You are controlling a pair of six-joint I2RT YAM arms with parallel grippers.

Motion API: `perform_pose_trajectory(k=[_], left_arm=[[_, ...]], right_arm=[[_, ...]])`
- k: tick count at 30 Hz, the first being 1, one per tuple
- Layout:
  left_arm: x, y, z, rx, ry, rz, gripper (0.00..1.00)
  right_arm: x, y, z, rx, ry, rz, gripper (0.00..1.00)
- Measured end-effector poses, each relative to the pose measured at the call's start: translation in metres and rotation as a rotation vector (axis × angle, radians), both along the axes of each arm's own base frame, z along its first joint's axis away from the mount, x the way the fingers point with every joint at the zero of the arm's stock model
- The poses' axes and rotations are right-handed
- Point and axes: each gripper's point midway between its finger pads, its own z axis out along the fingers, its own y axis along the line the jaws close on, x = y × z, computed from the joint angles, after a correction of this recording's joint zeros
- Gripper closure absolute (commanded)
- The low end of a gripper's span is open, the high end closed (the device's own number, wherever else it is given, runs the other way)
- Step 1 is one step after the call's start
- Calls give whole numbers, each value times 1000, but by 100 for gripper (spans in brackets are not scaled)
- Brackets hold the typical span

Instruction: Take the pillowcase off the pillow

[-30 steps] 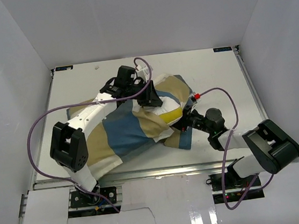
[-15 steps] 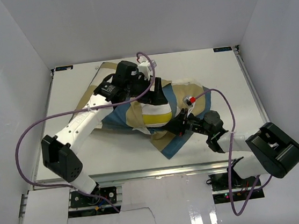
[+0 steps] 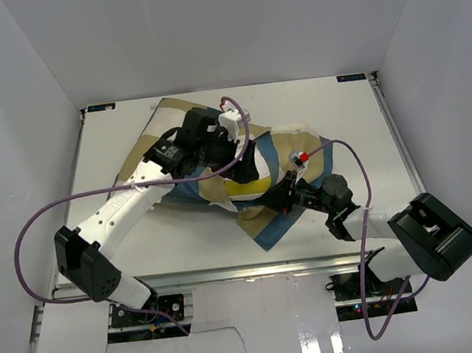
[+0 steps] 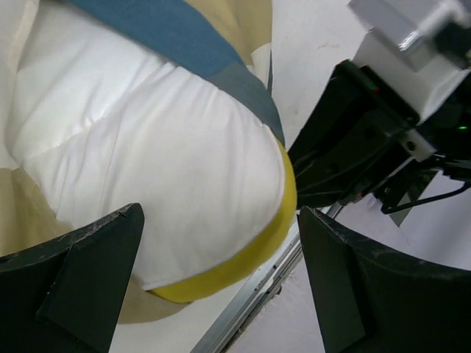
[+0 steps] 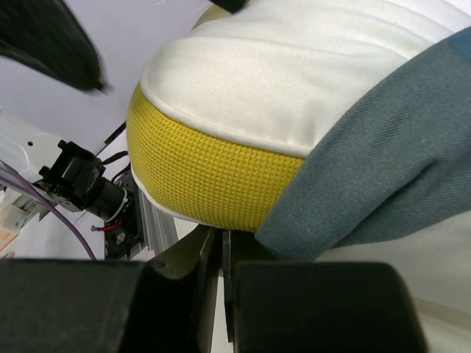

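The white pillow (image 3: 247,178) with its yellow edge lies mid-table, partly out of the checked blue, tan and cream pillowcase (image 3: 269,226) bunched around and under it. My left gripper (image 3: 249,160) hovers over the pillow's exposed end. In the left wrist view it (image 4: 221,215) stands open, a finger either side of the pillow (image 4: 162,169), and the pillowcase (image 4: 169,29) wraps the far part. My right gripper (image 3: 283,197) sits low at the case's near right edge. In the right wrist view it (image 5: 224,265) is shut on a thin fold of the pillowcase (image 5: 390,162) below the pillow (image 5: 243,81).
White walls close in the table (image 3: 349,121) on three sides. An aluminium rail (image 3: 230,271) runs along the near edge. Purple cables (image 3: 33,225) loop from both arms. The left arm's links reach across the pillowcase's left part.
My left gripper has opened and let go of the pillow. Pillow and pillowcase have hardly shifted. My right gripper has stayed shut.
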Motion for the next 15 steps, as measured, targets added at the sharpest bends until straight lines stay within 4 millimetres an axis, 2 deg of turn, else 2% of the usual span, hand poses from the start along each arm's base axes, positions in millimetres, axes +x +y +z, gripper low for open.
perform_pose_trajectory(k=[3,6,7,8,9,10,11,12,13,15], left_arm=[[3,-6,-27,70,29,-5,3],[0,-14,-50,123,58,-24,10],[-2,-18,-58,140,66,-34,17],[-4,-21,-62,151,69,-44,48],[-6,-23,-66,157,76,-48,64],[-7,-24,-69,167,75,-52,75],[-7,-23,-72,177,74,-47,97],[-7,-22,-75,185,73,-38,100],[-6,-21,-77,187,75,-26,100],[-4,-21,-81,187,75,-4,100]], right_arm=[[0,0,0,0,0,1,92],[-1,2,-5,-7,11,3,92],[0,2,-8,-14,21,3,92],[0,2,-12,-21,32,3,92],[0,2,-16,-28,42,2,92],[-1,2,-20,-35,53,1,91],[-1,1,-23,-41,62,-2,86],[-2,0,-26,-47,70,-5,80],[-2,-1,-27,-51,76,-11,66],[-3,-5,-29,-70,95,-31,49]])
